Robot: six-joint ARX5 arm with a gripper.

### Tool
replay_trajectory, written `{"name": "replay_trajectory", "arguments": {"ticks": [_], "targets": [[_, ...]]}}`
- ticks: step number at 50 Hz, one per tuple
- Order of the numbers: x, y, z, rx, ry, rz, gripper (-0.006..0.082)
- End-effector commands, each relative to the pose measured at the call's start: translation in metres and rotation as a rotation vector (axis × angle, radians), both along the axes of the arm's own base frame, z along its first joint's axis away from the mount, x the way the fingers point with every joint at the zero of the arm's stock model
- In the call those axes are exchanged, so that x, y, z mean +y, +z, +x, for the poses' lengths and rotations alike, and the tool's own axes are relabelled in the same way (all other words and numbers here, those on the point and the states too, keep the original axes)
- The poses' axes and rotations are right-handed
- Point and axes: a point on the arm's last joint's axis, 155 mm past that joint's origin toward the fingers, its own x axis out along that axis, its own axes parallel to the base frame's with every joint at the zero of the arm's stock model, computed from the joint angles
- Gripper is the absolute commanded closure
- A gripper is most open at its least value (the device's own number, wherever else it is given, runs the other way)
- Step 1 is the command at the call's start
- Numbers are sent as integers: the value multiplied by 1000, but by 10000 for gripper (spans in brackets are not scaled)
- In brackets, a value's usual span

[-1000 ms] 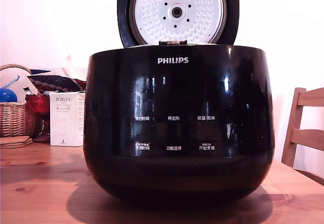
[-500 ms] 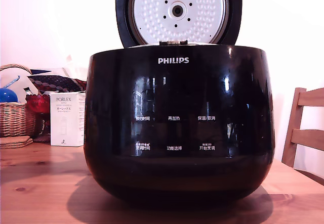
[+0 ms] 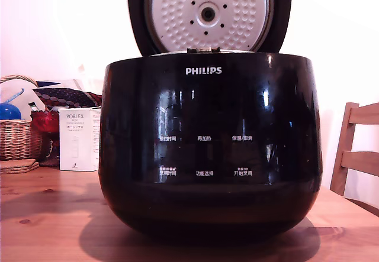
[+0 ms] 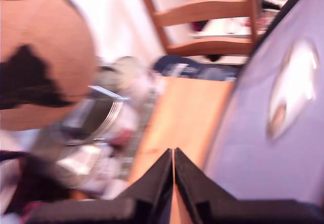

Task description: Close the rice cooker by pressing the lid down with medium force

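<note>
The rice cooker (image 3: 210, 146) fills the centre and lower part of the exterior view, nearest the camera, its glossy black front with the logo and button labels facing us, standing on the wooden table (image 3: 47, 214). Behind and above its rim, at the top centre of the frame, the lid (image 3: 208, 13) stands open and close to upright on a hinge at the back, its dimpled silver underside facing the camera. The lid's disc is round, so its face points forward toward the viewer, and its hinge line runs across the frame, side to side.

In the wrist view the gripper (image 4: 173, 155) sits at the lower centre with its two dark fingers pressed tip to tip, nothing between them; a pale curved surface at the right of that blurred picture is probably the lid's outer shell.

Farther back at the exterior view's left stand a white box (image 3: 78, 139) and a wicker basket (image 3: 18, 138); a wooden chair (image 3: 355, 155) is at the right edge.

The risk from here: the closed tips may slide off the smooth, curved shell, or push off-centre and shove the whole cooker across the table instead of latching.
</note>
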Motion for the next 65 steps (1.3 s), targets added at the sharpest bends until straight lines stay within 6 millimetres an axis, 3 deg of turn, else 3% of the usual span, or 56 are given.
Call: {"name": "replay_trajectory", "arguments": {"ticks": [1,19,34,46,65], "targets": [[-8,-8,-20,47,-38,9,791],[-4,-35,-59,268,-17,48,791],[-4,-37,-63,363,57,6,791],[1,-49,-80,486,113,25,791],[-14,-59,-86,498,96,51,791]]}}
